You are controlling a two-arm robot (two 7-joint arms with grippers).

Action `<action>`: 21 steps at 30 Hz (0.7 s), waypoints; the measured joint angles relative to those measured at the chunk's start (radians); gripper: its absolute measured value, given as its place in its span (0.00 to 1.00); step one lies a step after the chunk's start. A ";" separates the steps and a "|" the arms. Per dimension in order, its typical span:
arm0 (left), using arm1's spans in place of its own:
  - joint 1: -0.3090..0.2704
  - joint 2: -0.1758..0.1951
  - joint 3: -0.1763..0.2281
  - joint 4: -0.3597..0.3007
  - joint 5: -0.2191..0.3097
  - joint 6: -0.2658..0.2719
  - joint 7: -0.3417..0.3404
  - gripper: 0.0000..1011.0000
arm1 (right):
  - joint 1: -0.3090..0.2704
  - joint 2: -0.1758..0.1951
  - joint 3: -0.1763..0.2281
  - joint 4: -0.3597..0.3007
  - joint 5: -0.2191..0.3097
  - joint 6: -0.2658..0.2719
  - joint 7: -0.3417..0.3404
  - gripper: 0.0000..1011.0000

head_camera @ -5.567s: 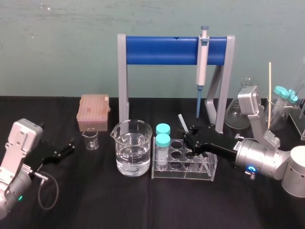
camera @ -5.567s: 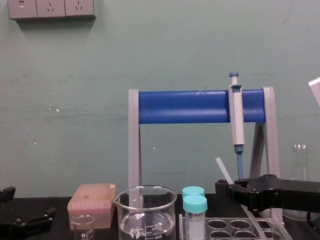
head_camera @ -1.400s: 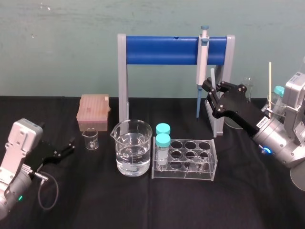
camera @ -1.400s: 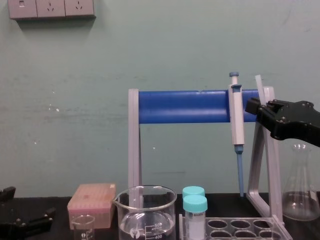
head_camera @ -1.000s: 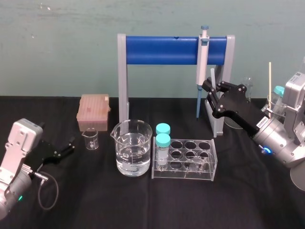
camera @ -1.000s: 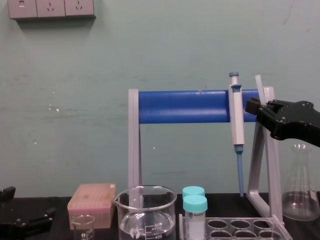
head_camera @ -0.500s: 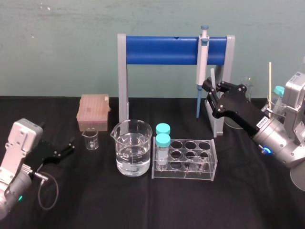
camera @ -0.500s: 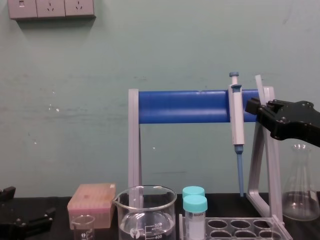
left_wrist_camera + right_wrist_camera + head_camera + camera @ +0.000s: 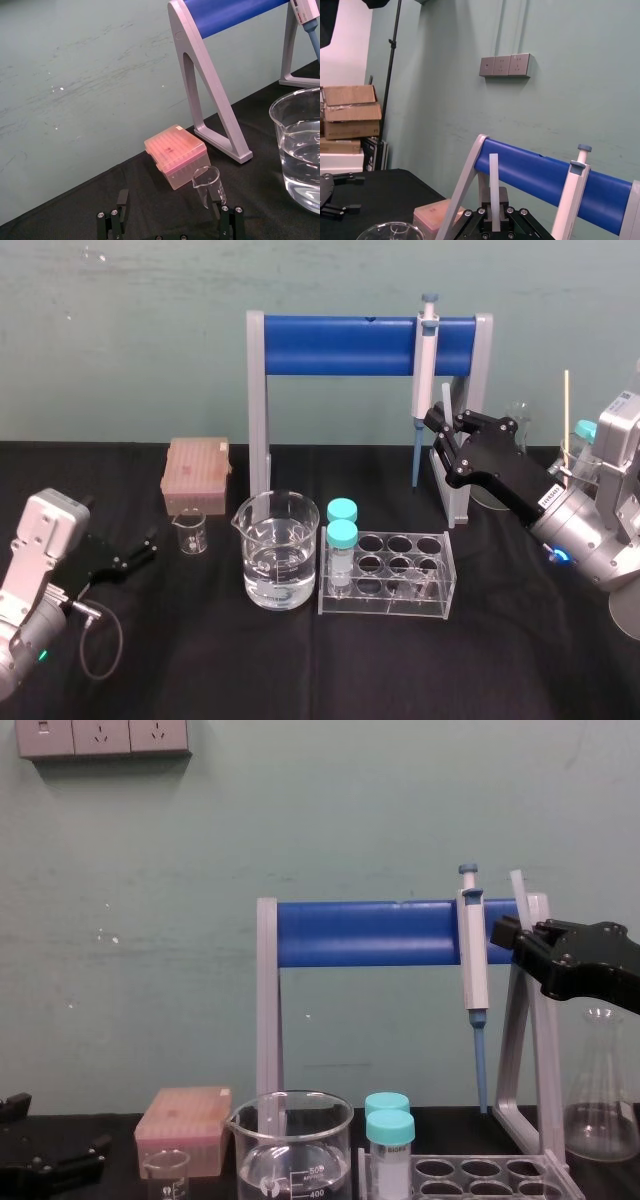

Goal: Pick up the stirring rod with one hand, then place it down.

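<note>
We saw the right gripper (image 9: 438,426) raised well above the table (image 9: 300,670), beside the right leg of the blue pipette stand (image 9: 350,345). Its fingers (image 9: 505,932) were closed on the stirring rod (image 9: 446,397), which stood almost upright, its top poking up above them. We judged it was held high so that its lower end could clear the test tube rack (image 9: 385,575) and the water beaker (image 9: 277,550) on the way to a resting spot.

The right wrist view showed the pinch itself, the rod running straight up between the 2 fingers. The chest view showed instead how close the rod's top sat to the hanging pipette (image 9: 473,955), crossing the stand's upright. The head view gave the gap between gripper and rack below.

The left gripper (image 9: 170,226) was parked low at the table's left, fingers spread wide and holding nothing, near a small beaker (image 9: 207,184) and a pink tip box (image 9: 175,152).
</note>
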 joint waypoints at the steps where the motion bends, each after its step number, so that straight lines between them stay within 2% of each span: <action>1: 0.000 0.000 0.000 0.000 0.000 0.000 0.000 0.99 | 0.000 0.000 0.000 0.000 0.000 0.000 0.000 0.07; 21: 0.000 0.000 0.000 0.000 0.000 0.000 0.000 0.99 | 0.000 0.000 0.000 0.000 0.000 0.000 0.000 0.07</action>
